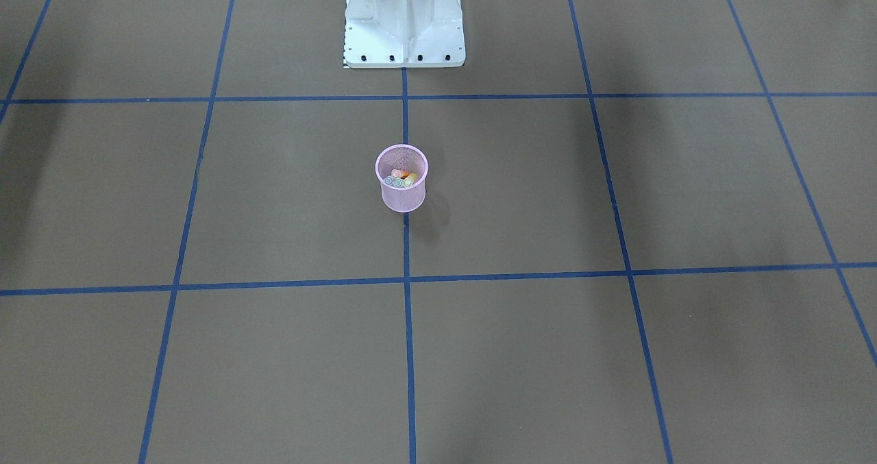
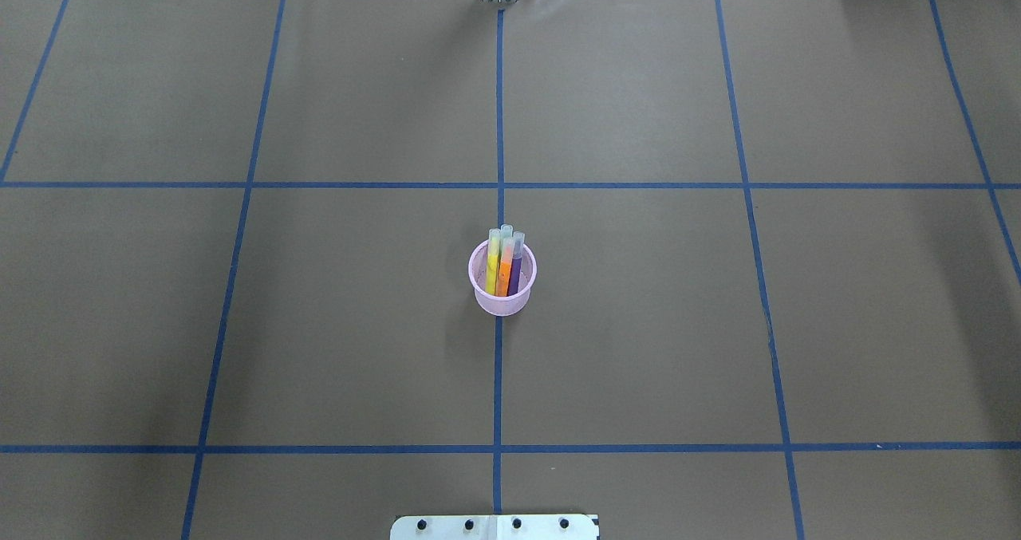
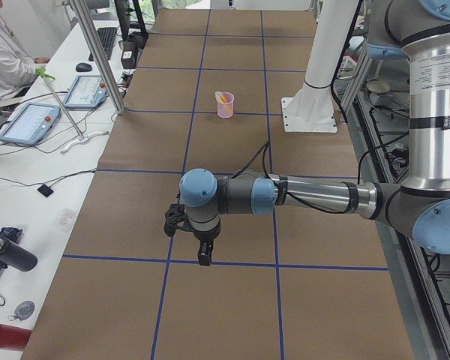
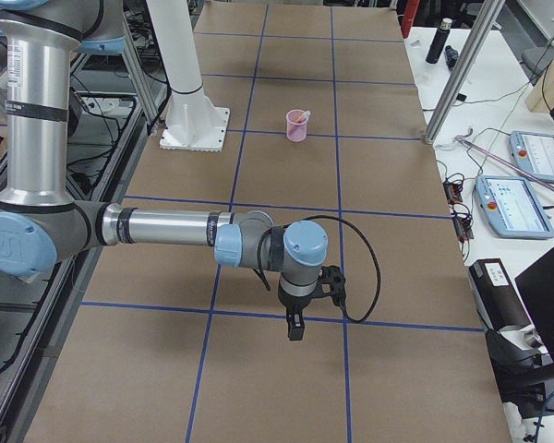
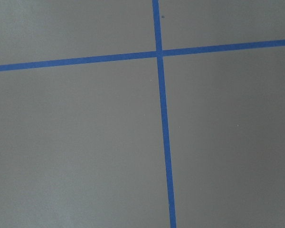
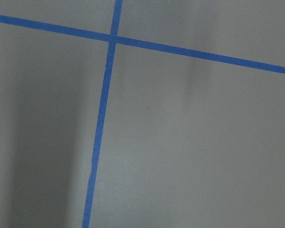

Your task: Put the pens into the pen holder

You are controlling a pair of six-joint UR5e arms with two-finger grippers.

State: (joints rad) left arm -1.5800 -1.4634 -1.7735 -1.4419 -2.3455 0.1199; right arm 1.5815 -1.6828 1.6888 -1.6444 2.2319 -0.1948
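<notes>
Well apart from the cup, left gripper point(image 3: 203, 256) and right gripper point(image 4: 295, 329) hang fingers-down over the brown table point(image 3: 120, 210); how far either is open, cannot tell. Pens point(image 2: 504, 265) stand bunched inside pen holder point(image 2: 502, 299), mid-table, on a blue tape line point(image 2: 498, 380).

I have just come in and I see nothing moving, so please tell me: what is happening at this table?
Nothing is being handled at this moment. The pink mesh pen holder stands upright on a blue tape line near the middle of the table, and the pens stand inside it. No pen lies loose on the table. The left gripper and the right gripper hang over the table's two ends, far from the holder. Whether they are open or shut cannot be told.
</notes>
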